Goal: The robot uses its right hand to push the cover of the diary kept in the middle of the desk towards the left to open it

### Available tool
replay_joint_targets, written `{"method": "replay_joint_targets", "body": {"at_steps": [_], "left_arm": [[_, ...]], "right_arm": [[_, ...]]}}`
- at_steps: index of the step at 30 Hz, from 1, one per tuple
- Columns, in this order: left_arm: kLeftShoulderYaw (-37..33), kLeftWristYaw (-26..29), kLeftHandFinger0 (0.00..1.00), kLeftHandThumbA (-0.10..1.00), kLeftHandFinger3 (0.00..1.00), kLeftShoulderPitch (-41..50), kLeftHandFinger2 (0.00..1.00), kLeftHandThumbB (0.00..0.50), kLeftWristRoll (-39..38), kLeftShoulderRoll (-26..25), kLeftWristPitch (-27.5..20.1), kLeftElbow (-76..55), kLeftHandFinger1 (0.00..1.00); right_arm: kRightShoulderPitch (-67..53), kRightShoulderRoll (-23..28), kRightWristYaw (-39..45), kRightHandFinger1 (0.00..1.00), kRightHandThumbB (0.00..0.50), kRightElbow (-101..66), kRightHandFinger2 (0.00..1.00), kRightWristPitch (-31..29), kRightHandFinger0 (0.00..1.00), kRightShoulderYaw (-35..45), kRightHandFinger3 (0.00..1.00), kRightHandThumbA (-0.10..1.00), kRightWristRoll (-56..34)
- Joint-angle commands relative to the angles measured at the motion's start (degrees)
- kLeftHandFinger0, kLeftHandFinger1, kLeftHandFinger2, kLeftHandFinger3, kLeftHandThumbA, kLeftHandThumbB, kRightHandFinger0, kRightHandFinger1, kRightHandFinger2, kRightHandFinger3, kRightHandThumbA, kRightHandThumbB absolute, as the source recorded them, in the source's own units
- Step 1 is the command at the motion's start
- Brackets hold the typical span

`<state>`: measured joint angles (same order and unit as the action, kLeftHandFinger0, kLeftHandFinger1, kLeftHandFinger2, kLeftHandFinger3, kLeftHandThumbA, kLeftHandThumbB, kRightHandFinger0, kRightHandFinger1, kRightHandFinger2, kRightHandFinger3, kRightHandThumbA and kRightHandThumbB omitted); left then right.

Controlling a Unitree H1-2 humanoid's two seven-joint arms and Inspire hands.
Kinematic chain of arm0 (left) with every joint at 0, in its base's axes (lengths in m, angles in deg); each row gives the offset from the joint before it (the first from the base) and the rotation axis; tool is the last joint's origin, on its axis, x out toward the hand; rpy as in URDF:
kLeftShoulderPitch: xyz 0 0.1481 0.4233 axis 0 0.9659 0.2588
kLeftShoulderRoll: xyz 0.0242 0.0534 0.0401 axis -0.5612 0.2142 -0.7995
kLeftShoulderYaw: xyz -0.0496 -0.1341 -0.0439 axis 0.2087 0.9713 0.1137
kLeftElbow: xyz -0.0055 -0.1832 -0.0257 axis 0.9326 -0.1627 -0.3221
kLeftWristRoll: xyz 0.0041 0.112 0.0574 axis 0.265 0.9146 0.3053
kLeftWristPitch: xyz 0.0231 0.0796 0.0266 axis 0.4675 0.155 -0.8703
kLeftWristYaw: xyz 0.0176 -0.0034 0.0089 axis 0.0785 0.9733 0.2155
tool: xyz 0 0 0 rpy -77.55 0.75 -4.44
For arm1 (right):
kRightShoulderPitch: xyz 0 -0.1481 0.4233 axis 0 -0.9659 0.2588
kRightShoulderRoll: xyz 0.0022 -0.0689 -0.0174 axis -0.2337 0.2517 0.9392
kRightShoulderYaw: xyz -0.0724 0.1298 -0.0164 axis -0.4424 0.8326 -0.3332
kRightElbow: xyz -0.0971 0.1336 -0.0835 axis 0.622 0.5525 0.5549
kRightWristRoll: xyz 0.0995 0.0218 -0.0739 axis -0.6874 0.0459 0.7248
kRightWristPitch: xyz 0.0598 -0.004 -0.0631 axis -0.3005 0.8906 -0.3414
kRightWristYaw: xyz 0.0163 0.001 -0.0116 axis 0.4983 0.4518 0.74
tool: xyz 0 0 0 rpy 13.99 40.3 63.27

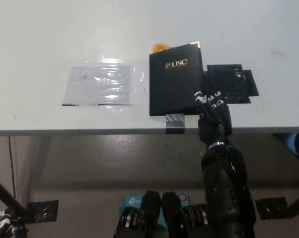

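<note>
The diary (pixel 175 79) lies closed and flat near the front edge of the white surface (pixel 45 34), about midway along it, its black cover showing gold "USC" lettering and a gold corner at the far right. A strip of grey tape (pixel 175 122) runs from its near edge over the front edge of the surface. The black right hand (pixel 212 105) rests on the diary's near right corner, covering it, with its fingers (pixel 205 96) spread loosely and lying on the cover rather than closed around anything. The black forearm rises to it from below the front edge of the surface.

Just right of the diary, touching its right edge, is a patch of black tape (pixel 233 82) stuck flat to the surface. A small orange object (pixel 161 47) peeks out from behind the diary's far left corner. To the left of the diary, a little apart, a clear plastic sheet (pixel 102 85) lies flat and glossy.

The black left hand (pixel 2 220) hangs at the lower left corner of the view, well below the surface; whether it is open or closed cannot be told.
</note>
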<state>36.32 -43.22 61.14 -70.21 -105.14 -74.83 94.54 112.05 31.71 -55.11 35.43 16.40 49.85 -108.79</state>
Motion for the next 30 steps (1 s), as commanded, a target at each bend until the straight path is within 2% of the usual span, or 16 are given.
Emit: {"method": "replay_joint_targets", "body": {"at_steps": [1, 5, 7, 9, 15, 17, 18, 21, 24, 26, 29, 30], "left_arm": [[0.17, -1.29, 0.45, 0.24, 0.33, -0.07, 0.3, 0.5, -0.7, -1.41, -0.6, -1.6, 0.56], [0.03, -1.45, 0.42, 0.25, 0.34, -0.38, 0.3, 0.5, -0.45, -1.58, -1.08, -1.43, 0.55], [-0.24, -1.15, 0.43, 0.26, 0.34, -0.56, 0.31, 0.5, -0.2, -1.47, -0.53, -1.72, 0.56], [-0.38, -1.29, 0.42, 0.27, 0.35, -0.59, 0.31, 0.5, 0.0, -1.57, -0.91, -1.51, 0.55], [-0.54, -1.62, 0.4, 0.25, 0.33, -0.94, 0.3, 0.5, -0.6, -1.33, -0.89, -1.46, 0.54], [-0.64, -1.47, 0.42, 0.26, 0.33, -0.69, 0.29, 0.5, -0.3, -1.38, -0.78, -1.39, 0.55], [-0.59, -1.38, 0.42, 0.25, 0.32, -0.7, 0.28, 0.5, -0.34, -1.31, -0.8, -1.36, 0.54], [-0.67, -1.68, 0.42, 0.26, 0.33, -0.81, 0.27, 0.5, -0.38, -1.37, -1.3, -0.96, 0.53], [-0.71, -2.39, 0.41, 0.27, 0.35, -0.59, 0.3, 0.5, -0.01, -1.98, -2.32, -0.37, 0.54], [-0.47, -1.68, 0.41, 0.26, 0.33, -0.78, 0.29, 0.5, -0.25, -1.78, -0.96, -0.53, 0.53], [-0.99, -1.61, 0.39, 0.25, 0.33, -1.35, 0.28, 0.5, 0.23, -1.87, -0.25, -0.19, 0.53], [-1.1, -1.92, 0.39, 0.26, 0.33, -1.35, 0.28, 0.5, 0.24, -1.98, -0.5, 0.11, 0.52]], "right_arm": [[2.45, -4.21, -0.88, 0.88, 0.158, 0.5, 0.84, 0.78, 0.95, -2.07, 0.92, 0.68, -0.29], [3.08, -5.48, -1.54, 0.9, 0.173, 1.1, 0.88, 1.06, 0.96, -2.12, 0.94, 0.7, -0.92], [2.84, -5.55, -2.43, 0.92, 0.165, 1.39, 0.9, 0.79, 0.97, -3.43, 0.95, 0.71, -2.09], [2.29, -5.55, -3.57, 0.92, 0.155, 2.3, 0.9, -0.23, 0.98, -6.28, 0.95, 0.73, -3.64], [1.32, -5.55, -5.81, 0.94, 0.173, 3.39, 0.91, -2.01, 1.0, -11.43, 0.93, 0.72, -8.16], [1.86, -5.55, -5.86, 0.91, 0.17, 3.11, 0.88, -1.99, 0.94, -12.23, 0.91, 0.72, -6.36], [2.29, -5.55, -5.79, 0.92, 0.16, 2.64, 0.89, -1.84, 0.95, -12.49, 0.91, 0.71, -5.71], [2.79, -5.55, -6.3, 0.92, 0.173, 1.05, 0.88, -1.43, 0.95, -13.33, 0.92, 0.7, -4.51], [3.21, -5.55, -6.39, 0.91, 0.167, -0.13, 0.87, -1.52, 0.95, -14.54, 0.89, 0.71, -2.8], [4.92, -5.22, -5.66, 0.9, 0.174, -1.82, 0.85, -0.92, 0.95, -15.39, 0.88, 0.76, 1.36], [6.61, -3.89, -5.88, 0.88, 0.2, -4.19, 0.83, 0.02, 0.93, -17.23, 0.86, 0.76, 4.08], [7.8, -3.31, -5.8, 0.89, 0.189, -5.12, 0.83, 0.67, 0.93, -18.28, 0.85, 0.75, 5.34]]}}
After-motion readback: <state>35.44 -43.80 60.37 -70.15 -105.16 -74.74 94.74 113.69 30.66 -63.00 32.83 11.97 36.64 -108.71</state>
